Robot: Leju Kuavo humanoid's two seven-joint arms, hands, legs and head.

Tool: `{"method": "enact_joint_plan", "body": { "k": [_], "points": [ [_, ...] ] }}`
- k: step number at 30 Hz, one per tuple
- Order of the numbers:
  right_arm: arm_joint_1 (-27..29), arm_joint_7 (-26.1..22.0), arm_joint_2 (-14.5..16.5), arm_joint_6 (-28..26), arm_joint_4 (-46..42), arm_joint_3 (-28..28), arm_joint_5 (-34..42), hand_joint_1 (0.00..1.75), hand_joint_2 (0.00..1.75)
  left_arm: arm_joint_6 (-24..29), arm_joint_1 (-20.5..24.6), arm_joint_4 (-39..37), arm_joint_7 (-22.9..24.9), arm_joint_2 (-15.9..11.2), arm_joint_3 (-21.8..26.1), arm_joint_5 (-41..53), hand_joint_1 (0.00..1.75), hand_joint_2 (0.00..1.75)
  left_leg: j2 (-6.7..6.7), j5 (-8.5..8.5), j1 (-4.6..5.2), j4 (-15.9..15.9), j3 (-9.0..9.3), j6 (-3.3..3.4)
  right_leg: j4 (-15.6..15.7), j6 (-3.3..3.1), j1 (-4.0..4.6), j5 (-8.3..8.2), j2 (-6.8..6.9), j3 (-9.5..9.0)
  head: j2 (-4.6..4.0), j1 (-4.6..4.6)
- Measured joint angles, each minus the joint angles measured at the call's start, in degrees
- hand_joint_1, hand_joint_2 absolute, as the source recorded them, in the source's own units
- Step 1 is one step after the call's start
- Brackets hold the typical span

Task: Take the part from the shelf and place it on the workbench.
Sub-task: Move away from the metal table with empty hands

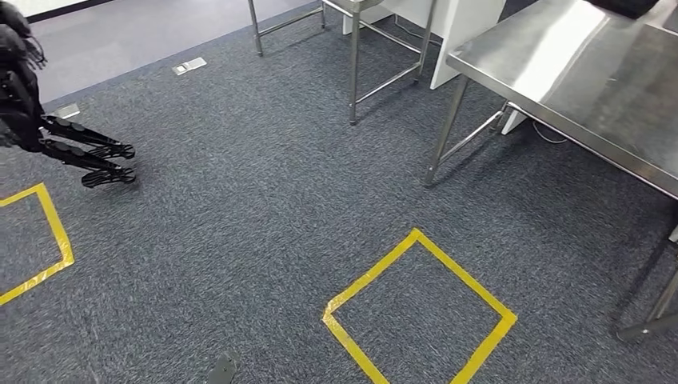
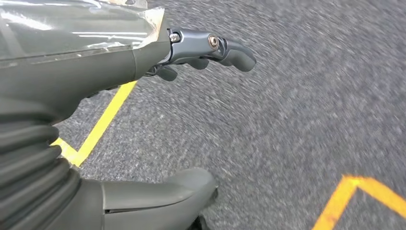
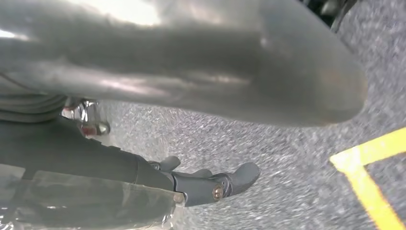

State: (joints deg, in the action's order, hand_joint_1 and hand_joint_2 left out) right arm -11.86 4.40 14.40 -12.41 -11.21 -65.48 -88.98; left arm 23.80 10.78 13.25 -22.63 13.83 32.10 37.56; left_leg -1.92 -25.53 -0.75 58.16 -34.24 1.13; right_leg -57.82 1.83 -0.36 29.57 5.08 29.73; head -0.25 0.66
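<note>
Holds nothing in the left hand point(image 1: 80, 154): fingers apart, hanging low over the carpet point(image 1: 240, 200), likely just for walking. Finds a yellow tape square point(image 1: 420, 308) well right of that hand, then the shiny workbench point(image 1: 576, 72) farther right. Holds nothing in the right hand point(image 3: 110, 163) either, fingers apart. Shows the workbench from the head; shows thumb-to-finger gaps from the wrists. Cannot tell where the part is.

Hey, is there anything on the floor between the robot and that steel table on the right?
Nothing visible stands in the way. Only a flat yellow tape square lies on the carpet before the steel table. The left hand holds nothing.
</note>
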Motion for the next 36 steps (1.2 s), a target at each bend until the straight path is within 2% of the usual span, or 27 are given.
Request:
{"method": "enact_joint_plan", "body": {
  "k": [2, 3, 5, 6, 7, 9, 10, 11, 12, 14, 15, 16, 17, 18, 19, 20, 21, 22, 23, 25, 26, 27, 29, 30, 32, 34, 36],
  "points": [
    [-0.19, 0.03, -0.02, 0.26, 0.04, 0.15, -0.23, 0.00, 0.00, 0.11, -0.07, 0.00, -0.42, 0.07, 0.35, -0.59, 0.00, 1.75, 1.19, 0.54, -0.15, -0.64, 0.24, 0.92, -3.75, -0.02, -0.17, 2.17, -2.22, 1.60, 0.00, -0.20],
    [-0.18, 0.07, -0.04, 0.29, 0.06, 0.24, -0.37, 0.00, 0.00, 0.12, -0.10, 0.00, -0.58, 0.13, 0.52, -0.80, 0.00, 1.75, 1.80, 0.64, -0.07, -0.70, 0.21, 1.14, -7.29, -0.28, -0.34, 3.79, -3.48, 3.25, 0.00, -0.40],
    [-0.07, 0.14, -0.10, 0.34, 0.08, 0.38, -0.52, 0.00, 0.00, 0.03, -0.32, -0.01, -0.88, 0.21, 0.85, -1.11, 0.00, 1.75, 3.18, 0.70, -0.06, -0.68, 0.09, 1.27, -14.42, -0.39, -0.44, 6.32, -4.53, 6.96, 0.01, -0.77],
    [-0.04, 0.15, -0.16, 0.37, 0.08, 0.44, -0.56, 0.00, 0.00, -0.03, -0.53, -0.01, -1.00, 0.24, 1.01, -1.26, 0.00, 1.75, 3.94, 0.70, -0.05, -0.66, 0.08, 1.27, -15.93, -0.07, -0.45, 6.42, -4.71, 7.92, 0.01, -0.89],
    [-0.05, 0.15, -0.24, 0.41, 0.08, 0.48, -0.56, 0.00, 0.00, -0.08, -0.72, -0.02, -1.10, 0.25, 1.14, -1.38, 0.00, 1.75, 4.65, 0.70, -0.06, -0.62, 0.09, 1.25, -15.15, 0.43, -0.50, 5.56, -4.83, 7.79, 0.01, -0.99],
    [-0.13, 0.15, -0.43, 0.59, 0.09, 0.61, -0.58, 0.00, 0.00, -0.14, -0.93, -0.02, -1.20, 0.31, 1.29, -1.58, 0.00, 1.75, 6.14, 0.68, -0.13, -0.43, 0.11, 1.02, -7.92, 1.51, -0.92, 2.06, -5.92, 4.71, 0.01, -1.20],
    [-0.18, 0.16, -0.48, 0.72, 0.11, 0.68, -0.62, 0.00, 0.00, -0.19, -0.95, -0.02, -1.21, 0.34, 1.34, -1.62, 0.00, 1.75, 6.82, 0.60, -0.07, -0.21, 0.03, 0.72, -4.28, 1.59, -1.03, 0.58, -6.70, 3.15, 0.01, -1.41],
    [-0.26, 0.21, -0.52, 0.85, 0.14, 0.75, -0.66, 0.00, 0.00, -0.26, -0.98, -0.02, -1.22, 0.38, 1.38, -1.68, 0.00, 1.75, 7.38, 0.56, 0.00, -0.05, -0.09, 0.34, -1.69, 1.32, -1.06, -0.40, -7.35, 2.01, 0.01, -1.50],
    [-0.33, 0.32, -0.54, 0.96, 0.17, 0.82, -0.70, 0.00, 0.00, -0.37, -1.03, -0.03, -1.23, 0.40, 1.43, -1.76, 0.00, 1.75, 7.80, 0.55, 0.07, 0.05, -0.25, -0.06, -0.58, 0.81, -0.96, -0.80, -7.72, 1.50, 0.01, -1.48],
    [-0.50, 0.53, -0.51, 1.08, 0.20, 0.93, -0.78, 0.00, 0.00, -0.61, -1.22, -0.05, -1.26, 0.40, 1.55, -1.87, 0.00, 1.75, 8.36, 0.73, 0.00, -0.01, -0.50, -0.71, -0.51, -0.32, -0.77, -1.09, -7.07, 1.32, 0.01, -1.19],
    [-0.59, 0.62, -0.50, 1.12, 0.20, 0.99, -0.81, 0.00, 0.00, -0.71, -1.31, -0.06, -1.28, 0.39, 1.62, -1.92, 0.00, 1.75, 7.95, 0.56, -0.10, 0.25, -0.68, -0.93, -0.42, -0.71, -0.86, -1.27, -6.67, 1.22, 0.01, -1.03],
    [-0.65, 0.64, -0.49, 1.15, 0.20, 1.08, -0.85, 0.00, 0.00, -0.79, -1.36, -0.07, -1.32, 0.39, 1.72, -1.95, 0.00, 1.75, 6.94, -0.17, -0.16, 1.30, -1.19, -1.13, -0.32, -1.17, -0.94, -1.40, -6.20, 1.16, 0.01, -0.77],
    [-0.68, 0.68, -0.49, 1.18, 0.21, 1.17, -0.87, 0.00, 0.00, -0.85, -1.35, -0.08, -1.35, 0.40, 1.82, -1.99, 0.00, 1.75, 5.59, -1.59, -0.19, 3.60, -2.24, -1.29, -0.22, -1.62, -0.96, -1.46, -5.66, 1.14, 0.01, -0.44],
    [-0.68, 0.72, -0.50, 1.18, 0.21, 1.25, -0.89, 0.00, 0.00, -0.92, -1.32, -0.08, -1.40, 0.41, 1.92, -2.03, 0.00, 1.75, 4.06, -3.48, -0.20, 6.98, -3.84, -1.47, -0.20, -2.00, -0.80, -1.46, -5.03, 1.12, 0.01, -0.14],
    [-0.64, 0.74, -0.52, 1.18, 0.21, 1.31, -0.90, 0.00, 0.00, -0.97, -1.29, -0.09, -1.42, 0.42, 1.99, -2.05, 0.00, 1.75, 3.08, -5.39, -0.22, 10.96, -5.77, -1.64, -0.20, -2.28, -0.60, -1.41, -4.37, 1.16, 0.01, 0.14],
    [-0.61, 0.78, -0.54, 1.18, 0.21, 1.34, -0.90, 0.00, 0.00, -1.04, -1.31, -0.09, -1.44, 0.42, 2.05, -2.07, 0.00, 1.75, 2.62, -6.73, -0.28, 14.43, -7.49, -1.76, -0.20, -2.39, -0.42, -1.36, -3.71, 1.20, 0.01, 0.24],
    [-0.59, 0.82, -0.56, 1.18, 0.21, 1.34, -0.90, 0.00, 0.00, -1.10, -1.38, -0.10, -1.48, 0.42, 2.10, -2.10, 0.00, 1.75, 2.39, -7.15, -0.31, 16.37, -8.47, -1.80, -0.21, -2.45, -0.28, -1.32, -3.08, 1.24, 0.01, 0.25],
    [-0.62, 0.86, -0.57, 1.18, 0.21, 1.36, -0.90, 0.00, 0.00, -1.16, -1.46, -0.12, -1.52, 0.41, 2.15, -2.16, 0.00, 1.75, 2.21, -6.52, -0.33, 16.21, -8.37, -1.75, -0.21, -2.50, -0.18, -1.28, -2.49, 1.24, 0.01, 0.29],
    [-0.65, 0.90, -0.55, 1.18, 0.21, 1.39, -0.90, 0.00, 0.00, -1.21, -1.50, -0.14, -1.57, 0.39, 2.19, -2.21, 0.00, 1.75, 1.89, -5.02, -0.33, 13.76, -7.03, -1.58, -0.21, -2.54, -0.11, -1.23, -1.92, 1.19, 0.01, 0.33],
    [-0.74, 0.93, -0.50, 1.18, 0.21, 1.49, -0.91, 0.00, 0.00, -1.25, -1.41, -0.15, -1.67, 0.36, 2.23, -2.26, 0.00, 1.75, -0.02, -1.82, -0.04, 5.89, -2.60, -0.91, -0.25, -2.45, 0.19, -1.06, -0.88, 1.05, 0.01, 0.45],
    [-0.77, 0.93, -0.49, 1.18, 0.21, 1.54, -0.92, 0.00, 0.00, -1.26, -1.29, -0.15, -1.74, 0.36, 2.23, -2.26, 0.00, 1.75, -0.86, -0.92, 0.22, 2.86, -0.97, -0.53, -0.26, -2.30, 0.37, -0.95, -0.40, 1.00, 0.01, 0.41],
    [-0.77, 0.93, -0.48, 1.18, 0.21, 1.60, -0.93, 0.00, 0.00, -1.27, -1.18, -0.15, -1.82, 0.36, 2.24, -2.26, 0.00, 1.75, -1.38, -0.64, 0.48, 1.24, -0.18, -0.20, -0.27, -2.12, 0.51, -0.86, 0.02, 0.97, 0.01, 0.33],
    [-0.79, 0.90, -0.41, 1.18, 0.21, 1.72, -0.96, 0.00, 0.00, -1.30, -1.14, -0.15, -1.99, 0.33, 2.28, -2.34, 0.00, 1.75, -0.61, -0.58, 0.86, 0.67, -0.25, 0.31, -0.11, -1.66, 0.52, -0.77, 0.94, 0.83, 0.01, 0.15],
    [-0.83, 0.86, -0.35, 1.17, 0.21, 1.79, -0.96, 0.00, 0.00, -1.30, -1.21, -0.16, -2.04, 0.31, 2.32, -2.47, 0.00, 1.75, -0.05, -0.33, 0.73, 0.29, -0.09, 0.62, -0.19, -1.39, 0.51, -0.64, 0.93, 0.85, 0.01, 0.11],
    [-0.88, 0.80, -0.30, 1.16, 0.22, 1.93, -0.98, 0.00, 0.00, -1.27, -1.22, -0.17, -2.23, 0.34, 2.39, -2.75, 0.00, 1.75, 1.08, 0.33, 0.45, -0.63, 0.34, 1.31, -2.48, -1.13, 0.39, 0.79, -1.06, 1.69, 0.00, -0.03],
    [-0.77, 0.80, -0.34, 1.16, 0.23, 2.11, -0.99, 0.00, 0.00, -1.26, -1.11, -0.17, -2.55, 0.48, 2.44, -2.94, 0.00, 1.75, 2.28, 0.71, 0.31, -1.02, 0.46, 1.73, -8.67, -1.37, 0.09, 3.79, -3.77, 4.45, 0.00, -0.44],
    [-0.66, 0.84, -0.37, 1.16, 0.23, 2.24, -0.98, 0.00, 0.00, -1.26, -1.07, -0.17, -2.72, 0.57, 2.47, -3.05, 0.00, 1.75, 2.97, 0.77, 0.31, -1.01, 0.39, 1.80, -12.83, -1.56, -0.06, 5.58, -4.50, 6.44, 0.01, -0.72]
  ]
}}
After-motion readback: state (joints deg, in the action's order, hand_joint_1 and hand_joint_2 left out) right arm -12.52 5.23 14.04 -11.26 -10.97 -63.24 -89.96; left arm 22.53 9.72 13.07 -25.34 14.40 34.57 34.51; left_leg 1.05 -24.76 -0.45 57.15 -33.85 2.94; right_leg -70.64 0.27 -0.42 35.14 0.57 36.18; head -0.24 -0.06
